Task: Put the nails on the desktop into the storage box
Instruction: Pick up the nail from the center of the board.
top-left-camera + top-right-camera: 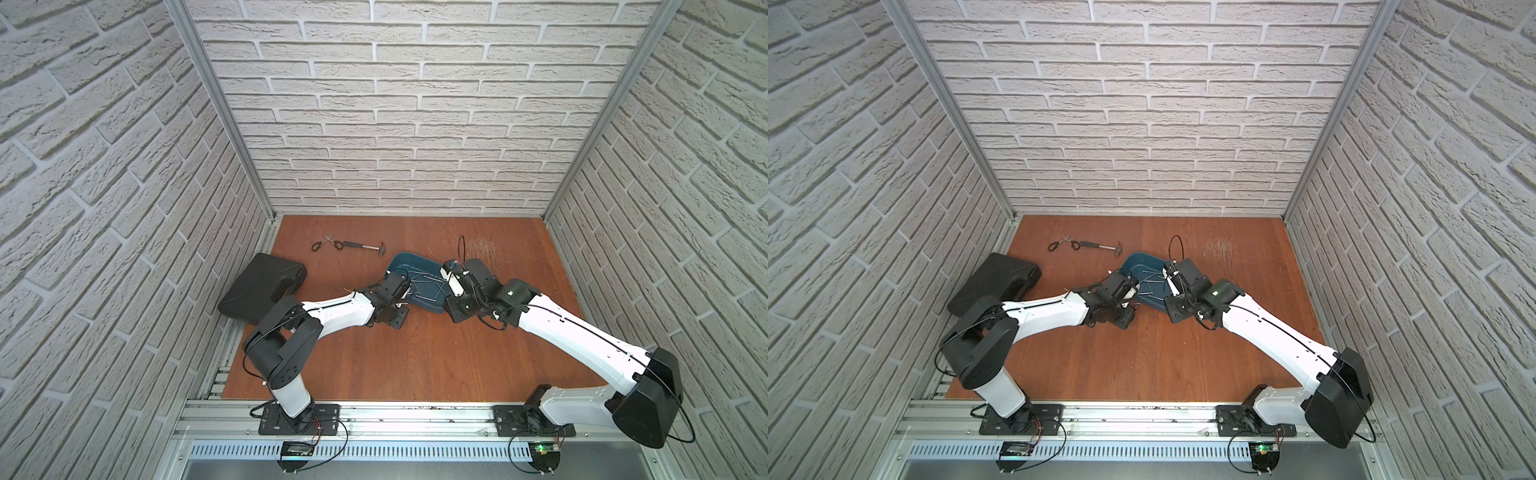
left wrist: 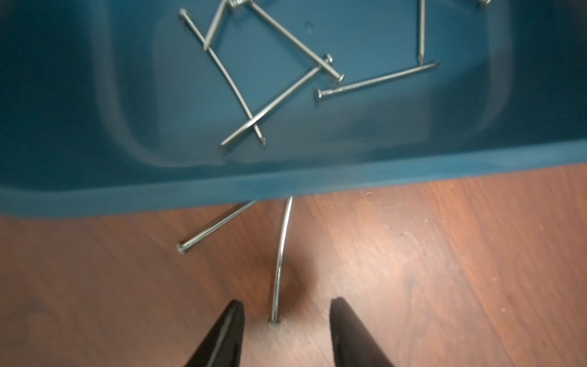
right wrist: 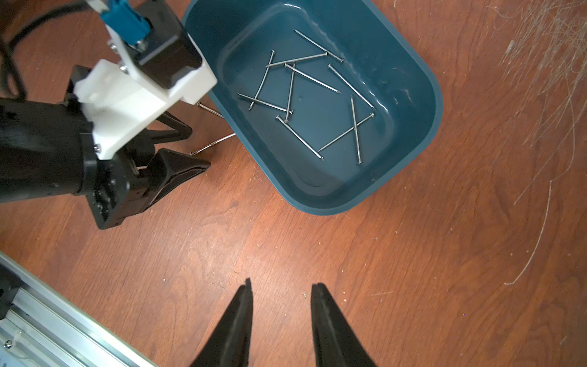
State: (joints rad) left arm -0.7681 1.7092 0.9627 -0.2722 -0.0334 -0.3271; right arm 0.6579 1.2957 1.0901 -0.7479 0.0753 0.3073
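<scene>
The teal storage box (image 1: 409, 264) (image 1: 1142, 262) sits on the reddish wood desktop (image 1: 415, 353) between my two arms. Several silver nails (image 3: 305, 95) (image 2: 286, 92) lie crossed on its floor. Two more nails rest on the desktop against the box's wall, their far ends hidden under its rim (image 2: 286, 184): a bent nail (image 2: 281, 260) (image 3: 212, 144) and a straight nail (image 2: 216, 227) (image 3: 209, 110). My left gripper (image 2: 286, 305) (image 3: 200, 147) is open and low over the wood, with the bent nail's head lying between its fingertips, untouched. My right gripper (image 3: 281, 286) is open and empty over bare wood, short of the box.
A black tool case (image 1: 262, 291) lies at the left edge. Scissors (image 1: 326, 244) and a hammer (image 1: 365, 247) lie to the left of the box, toward the back. Pale scratches (image 1: 482, 245) mark the back right of the board. Brick walls close three sides; an aluminium rail (image 1: 374, 415) runs along the front.
</scene>
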